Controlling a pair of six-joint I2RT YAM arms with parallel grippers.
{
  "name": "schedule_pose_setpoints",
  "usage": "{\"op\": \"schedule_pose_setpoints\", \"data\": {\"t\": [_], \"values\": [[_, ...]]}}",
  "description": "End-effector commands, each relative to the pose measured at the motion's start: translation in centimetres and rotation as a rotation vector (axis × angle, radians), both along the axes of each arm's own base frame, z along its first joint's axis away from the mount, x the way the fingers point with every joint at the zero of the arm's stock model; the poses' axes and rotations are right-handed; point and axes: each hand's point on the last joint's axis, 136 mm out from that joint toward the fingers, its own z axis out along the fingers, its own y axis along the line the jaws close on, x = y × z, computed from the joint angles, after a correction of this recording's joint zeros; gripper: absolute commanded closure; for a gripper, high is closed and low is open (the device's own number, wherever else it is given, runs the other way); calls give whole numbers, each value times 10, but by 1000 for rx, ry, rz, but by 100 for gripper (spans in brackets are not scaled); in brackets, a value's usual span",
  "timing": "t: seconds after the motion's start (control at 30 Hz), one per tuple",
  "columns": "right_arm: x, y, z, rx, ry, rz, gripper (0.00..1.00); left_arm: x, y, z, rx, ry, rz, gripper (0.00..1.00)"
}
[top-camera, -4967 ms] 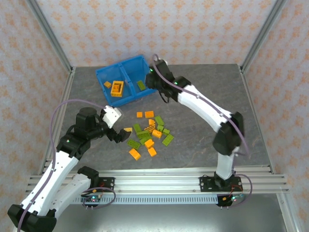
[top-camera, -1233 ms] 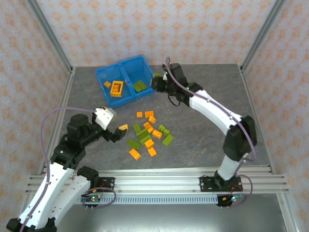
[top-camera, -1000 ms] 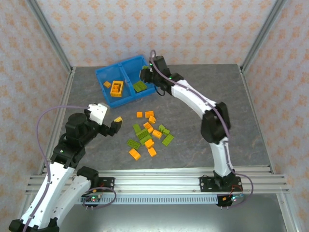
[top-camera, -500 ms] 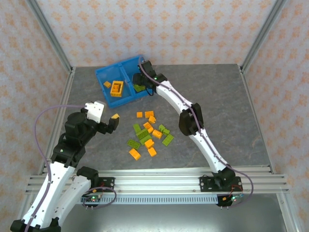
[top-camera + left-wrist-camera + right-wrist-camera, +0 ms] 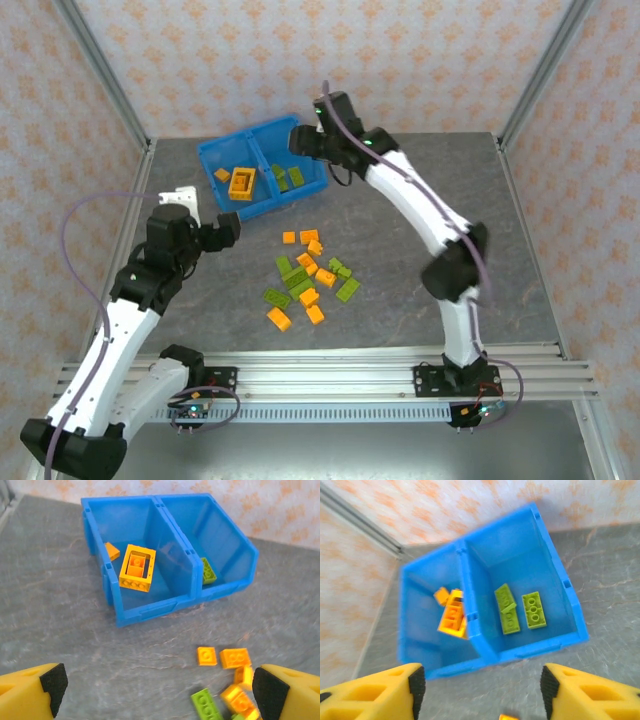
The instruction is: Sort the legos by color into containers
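The blue bin [image 5: 262, 205] stands at the far left of the table. Its left compartment [image 5: 135, 600] holds the orange frame [image 5: 137, 568] and a small orange brick [image 5: 111, 551]. Three green bricks [image 5: 506, 608] [image 5: 534, 610] lie in its right compartment [image 5: 550, 575]. Loose orange and green legos [image 5: 310, 275] lie scattered mid-table. My left gripper [image 5: 228, 232] [image 5: 160, 690] hovers between bin and pile, open, with nothing between its fingers. Above the bin's right edge my right gripper [image 5: 298, 140] [image 5: 482, 687] hangs open and empty.
Aluminium frame posts [image 5: 105, 85] and patterned walls close in the table on three sides. A metal rail [image 5: 320, 365] runs along the near edge. Bare grey tabletop [image 5: 440, 190] stretches right of the bin and pile.
My left gripper swung up and left toward the bin. My right gripper pulled back from over the right compartment.
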Motion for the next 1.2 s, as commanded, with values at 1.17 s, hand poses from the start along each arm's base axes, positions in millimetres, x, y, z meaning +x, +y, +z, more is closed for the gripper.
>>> {"op": "schedule_pose_setpoints", "data": {"t": [1.17], "values": [[-172,-87,-15,-15,160,155,1,99,-132,-210,62,675,154,36]]}}
